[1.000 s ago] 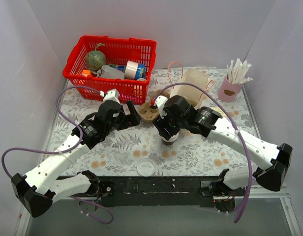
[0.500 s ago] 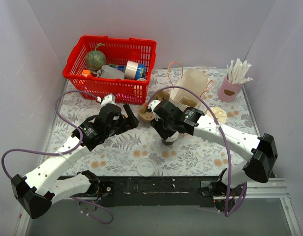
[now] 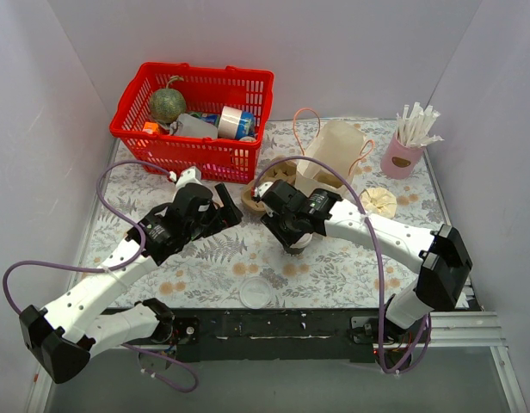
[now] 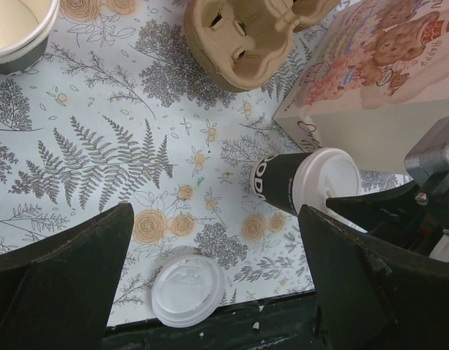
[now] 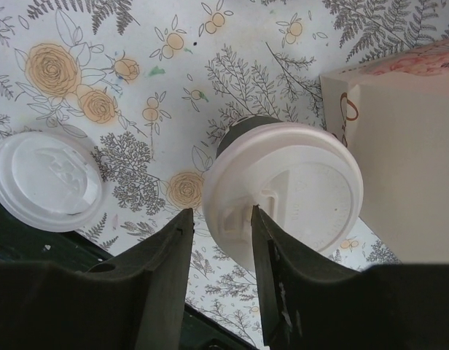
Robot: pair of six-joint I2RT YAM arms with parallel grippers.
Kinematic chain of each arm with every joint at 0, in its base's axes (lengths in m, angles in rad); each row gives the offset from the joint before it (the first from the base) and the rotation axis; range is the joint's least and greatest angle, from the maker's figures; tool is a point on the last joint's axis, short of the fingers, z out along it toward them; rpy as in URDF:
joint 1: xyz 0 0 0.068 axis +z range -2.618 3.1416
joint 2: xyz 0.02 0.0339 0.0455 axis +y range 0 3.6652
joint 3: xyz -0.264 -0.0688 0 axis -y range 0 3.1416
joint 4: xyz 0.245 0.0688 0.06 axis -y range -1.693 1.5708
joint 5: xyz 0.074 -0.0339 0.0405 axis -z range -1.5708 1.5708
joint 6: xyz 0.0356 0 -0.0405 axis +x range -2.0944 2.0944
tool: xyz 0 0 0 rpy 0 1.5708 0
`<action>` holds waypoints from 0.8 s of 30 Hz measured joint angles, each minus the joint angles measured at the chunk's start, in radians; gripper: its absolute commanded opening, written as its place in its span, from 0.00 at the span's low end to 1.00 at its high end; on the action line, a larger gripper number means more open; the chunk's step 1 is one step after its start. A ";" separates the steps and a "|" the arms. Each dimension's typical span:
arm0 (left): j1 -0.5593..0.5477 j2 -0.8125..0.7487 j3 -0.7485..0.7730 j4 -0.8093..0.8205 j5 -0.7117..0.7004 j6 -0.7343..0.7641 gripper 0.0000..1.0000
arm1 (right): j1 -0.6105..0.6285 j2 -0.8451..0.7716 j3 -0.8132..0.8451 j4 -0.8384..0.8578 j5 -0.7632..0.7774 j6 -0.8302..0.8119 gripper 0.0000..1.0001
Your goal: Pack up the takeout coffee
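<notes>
White plastic is capping the takeout coffee (image 5: pixel 283 193), a small paper cup, cream above and dark-banded below. It is being stood upright on the floral tablecloth (image 4: pixel 100 146), just beside the cream paper carry bag (image 4: pixel 377 95) with its bear print, and near the brown moulded-pulp cup carrier (image 4: pixel 246 33).

The right gripper (image 5: pixel 221 215) is being held directly over one edge of the lid. Its jaws are being kept partly apart, narrower than the lid, and nothing is seen clamped between them. Whether the fingertips are touching the lid cannot be told. The left gripper (image 4: pixel 213 211) is being held spread wide and empty above the cloth, apart from the cup.

As for progress, the cup is judged lidded and ready, but nothing is being packed yet. The carrier wells in view are being left empty, and the cup is not being lifted. What is left, on this reading, is a grasp on the cup, a carry to the carrier or the bag, and the seating there.

A loose white plastic lid (image 4: pixel 186 286) is lying at the near table edge. A lidless paper cup (image 4: pixel 17 33) is being shown in the corner of the left wrist view.
</notes>
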 measured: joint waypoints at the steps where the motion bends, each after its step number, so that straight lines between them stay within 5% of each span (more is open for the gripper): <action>1: 0.000 -0.001 -0.003 -0.001 0.000 -0.002 0.98 | 0.001 0.000 -0.004 -0.002 0.006 0.002 0.44; 15: 0.000 -0.003 -0.018 0.003 -0.007 -0.005 0.98 | 0.013 0.005 -0.020 -0.006 0.057 0.039 0.36; 24: 0.000 -0.006 -0.019 0.007 -0.010 -0.005 0.98 | 0.026 0.007 -0.020 -0.006 0.090 0.066 0.11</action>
